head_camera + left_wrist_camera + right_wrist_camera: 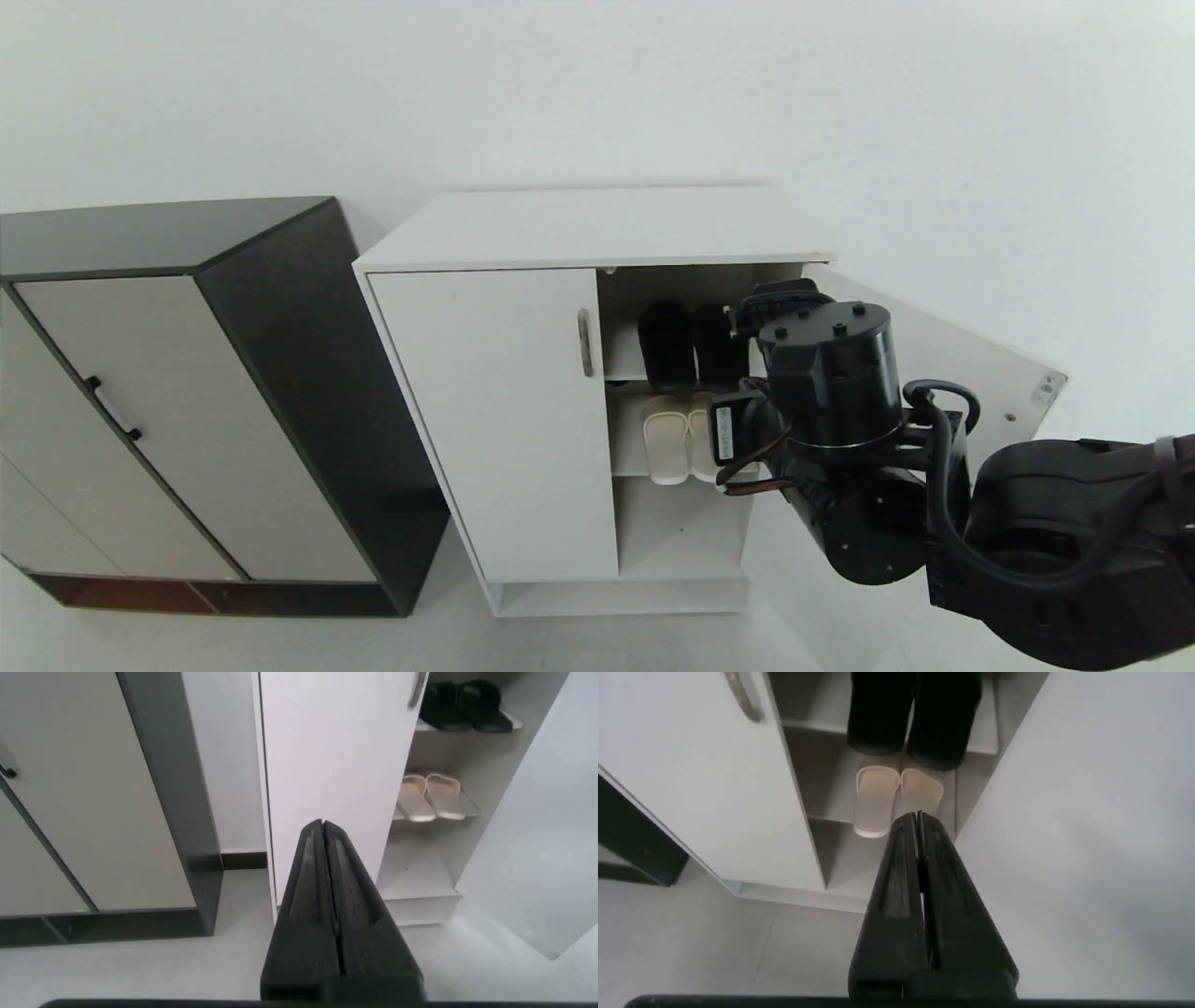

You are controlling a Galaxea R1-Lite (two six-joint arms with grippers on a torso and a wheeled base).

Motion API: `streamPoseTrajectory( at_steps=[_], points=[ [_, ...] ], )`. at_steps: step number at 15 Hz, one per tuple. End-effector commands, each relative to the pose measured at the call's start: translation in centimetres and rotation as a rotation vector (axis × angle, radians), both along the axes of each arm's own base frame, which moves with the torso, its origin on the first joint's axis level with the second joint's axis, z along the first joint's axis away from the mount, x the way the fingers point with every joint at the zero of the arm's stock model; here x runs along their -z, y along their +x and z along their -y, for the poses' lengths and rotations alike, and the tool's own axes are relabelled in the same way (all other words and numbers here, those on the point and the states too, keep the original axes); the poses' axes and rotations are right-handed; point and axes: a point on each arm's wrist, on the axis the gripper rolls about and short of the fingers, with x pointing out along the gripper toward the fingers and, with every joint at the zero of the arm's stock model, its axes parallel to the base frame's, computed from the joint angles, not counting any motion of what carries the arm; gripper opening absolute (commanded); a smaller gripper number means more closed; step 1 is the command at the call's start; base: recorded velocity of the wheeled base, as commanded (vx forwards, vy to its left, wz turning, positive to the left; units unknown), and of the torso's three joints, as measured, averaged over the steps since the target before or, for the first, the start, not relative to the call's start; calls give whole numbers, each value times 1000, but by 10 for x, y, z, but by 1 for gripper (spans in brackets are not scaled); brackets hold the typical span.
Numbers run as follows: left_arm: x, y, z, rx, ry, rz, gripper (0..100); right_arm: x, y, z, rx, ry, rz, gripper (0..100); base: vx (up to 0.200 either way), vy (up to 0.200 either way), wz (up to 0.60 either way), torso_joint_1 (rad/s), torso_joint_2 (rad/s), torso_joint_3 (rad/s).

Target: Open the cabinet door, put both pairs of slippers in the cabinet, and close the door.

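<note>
White wall and pale floor surround the white cabinet [579, 229], whose right door [943, 364] stands open. The black slippers [693, 343] sit on its top shelf and the cream slippers [674, 437] on the shelf below. The right gripper [920, 821], fingers pressed together on nothing, hangs before the open compartment, pointing at the cream pair. The left gripper [321, 826], likewise closed and empty, faces the closed left door [495, 420], well apart from both pairs
</note>
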Motion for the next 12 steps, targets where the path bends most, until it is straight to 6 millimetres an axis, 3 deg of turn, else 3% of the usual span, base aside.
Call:
streamPoseTrajectory(
  at_steps=[1,12],
  points=[
    [0,0,0,0,0,0,0,1,0,-1,-1,-3,-2,0,0,0,0,183,-491,-310],
    [0,0,0,0,0,0,0,3,1,-1,1,-5,-5,0,0,0,0,218,-532,-315]
  ],
)
